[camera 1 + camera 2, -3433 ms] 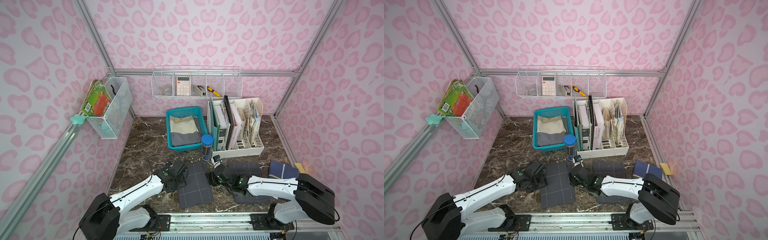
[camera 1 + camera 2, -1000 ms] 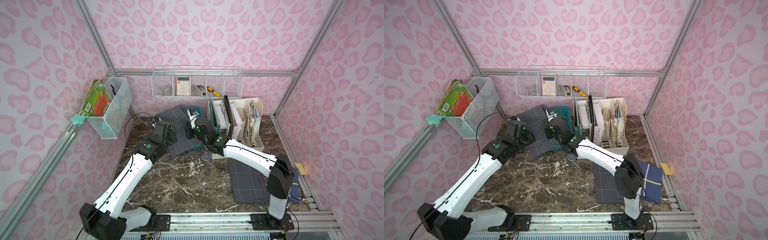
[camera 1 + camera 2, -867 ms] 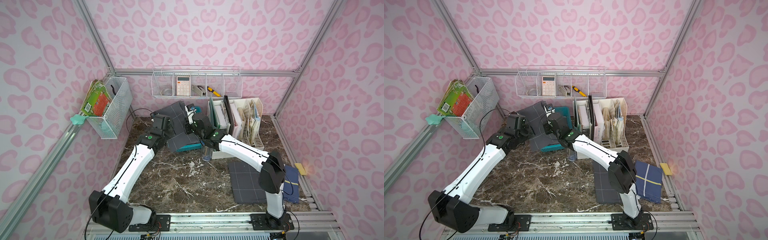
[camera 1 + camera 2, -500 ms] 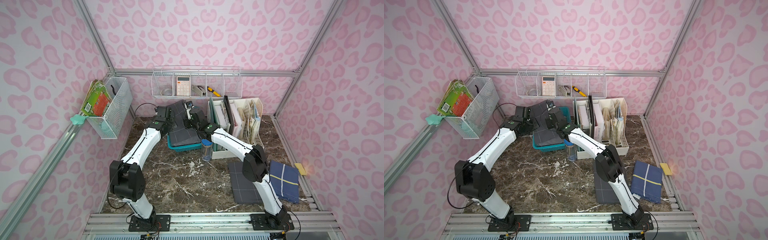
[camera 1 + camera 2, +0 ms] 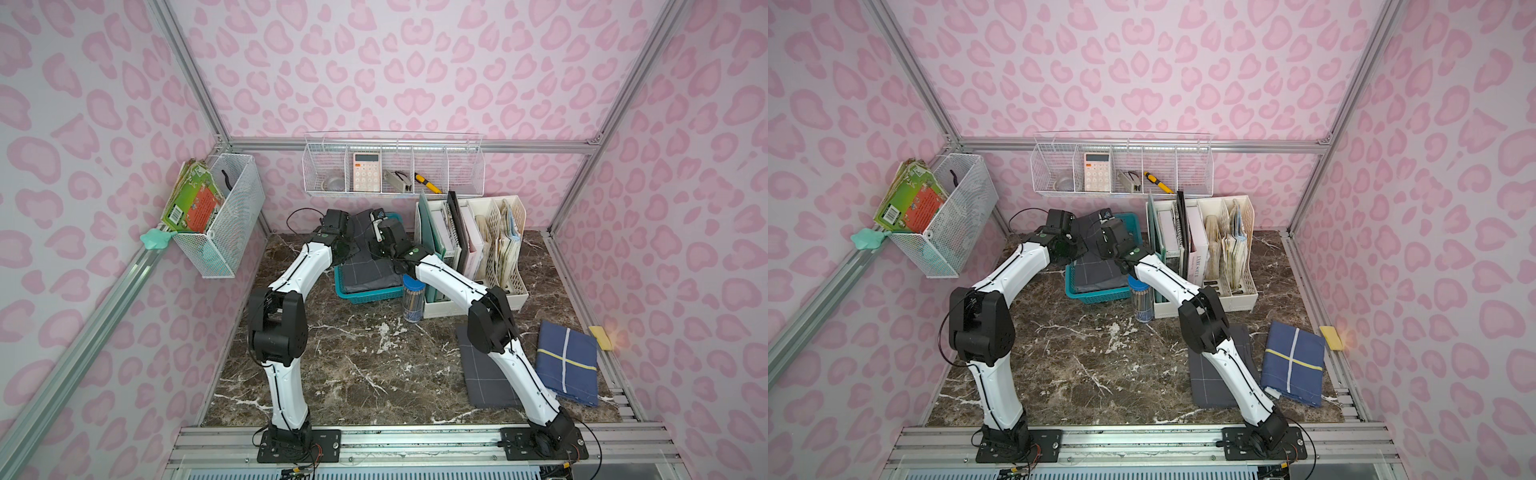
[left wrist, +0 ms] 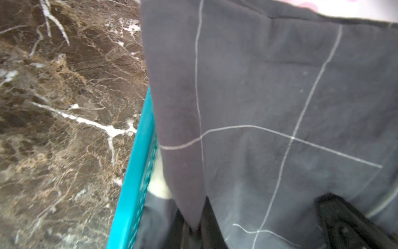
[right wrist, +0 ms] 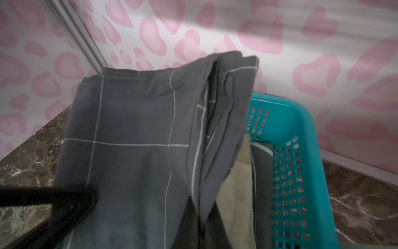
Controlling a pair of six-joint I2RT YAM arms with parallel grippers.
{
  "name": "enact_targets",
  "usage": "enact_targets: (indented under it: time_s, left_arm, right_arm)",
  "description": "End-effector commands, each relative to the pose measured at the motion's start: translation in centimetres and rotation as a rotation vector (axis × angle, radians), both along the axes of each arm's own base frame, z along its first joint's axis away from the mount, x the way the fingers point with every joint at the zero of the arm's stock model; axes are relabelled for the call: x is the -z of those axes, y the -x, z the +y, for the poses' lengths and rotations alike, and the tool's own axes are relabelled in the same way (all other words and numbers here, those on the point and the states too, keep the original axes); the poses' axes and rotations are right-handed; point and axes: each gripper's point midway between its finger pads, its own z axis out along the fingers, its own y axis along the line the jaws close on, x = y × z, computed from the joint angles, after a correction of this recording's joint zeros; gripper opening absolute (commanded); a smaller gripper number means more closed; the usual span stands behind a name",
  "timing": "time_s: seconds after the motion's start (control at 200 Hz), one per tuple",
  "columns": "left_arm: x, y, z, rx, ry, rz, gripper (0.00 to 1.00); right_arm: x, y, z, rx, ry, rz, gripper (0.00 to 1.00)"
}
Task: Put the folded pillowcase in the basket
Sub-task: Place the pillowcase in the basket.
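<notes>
Pillowcase (image 5: 366,268), folded, grey with a pale grid, hangs over the basket (image 5: 365,297); the left gripper (image 5: 348,249) and right gripper (image 5: 380,247) each pinch a side edge between closed fingers; its long axis follows the basket's length, and the end beyond the fingers tilts up past the far rim; I judge this the placing step; the next move calls for lowering it flat, then spreading both pairs of fingers.

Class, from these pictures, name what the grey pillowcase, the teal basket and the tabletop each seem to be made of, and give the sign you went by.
Pillowcase: woven cloth, matte; it creases and drapes in layers.
Basket: moulded plastic, slightly glossy, with square holes.
Tabletop: veined brown marble, or a marble-look surface; cannot tell which.
</notes>
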Motion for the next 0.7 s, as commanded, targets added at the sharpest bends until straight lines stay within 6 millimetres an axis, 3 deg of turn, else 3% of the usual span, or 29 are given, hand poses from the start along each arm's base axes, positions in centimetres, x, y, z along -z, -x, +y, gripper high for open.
enact_targets:
  time_s: [0.0, 0.11, 0.25, 0.36, 0.525, 0.695]
  left_arm:
    - [0.6, -0.3, 0.1, -0.002, -0.012, 0.018, 0.07]
    - [1.1, -0.4, 0.2, -0.010, -0.017, 0.037, 0.20]
    - [1.0, -0.5, -0.2, 0.012, -0.005, 0.047, 0.46]
    - [-0.1, -0.3, -0.7, 0.035, 0.013, 0.037, 0.62]
    - [-3.1, 0.7, -0.8, 0.043, 0.035, 0.000, 0.67]
    - [-6.2, 3.1, -0.6, 0.032, 0.060, -0.015, 0.67]
  right_arm:
    - [0.3, -0.3, 0.4, -0.010, -0.013, 0.001, 0.00]
    - [1.0, -0.4, 0.6, -0.013, -0.010, 0.009, 0.08]
    - [0.5, -0.4, 0.5, -0.002, -0.017, 0.007, 0.38]
    - [-1.4, -0.3, 0.2, 0.012, -0.023, -0.022, 0.60]
    - [-6.0, 0.8, 0.0, 0.022, -0.023, -0.094, 0.63]
    - [-11.0, 4.1, -0.3, 0.009, -0.049, -0.166, 0.66]
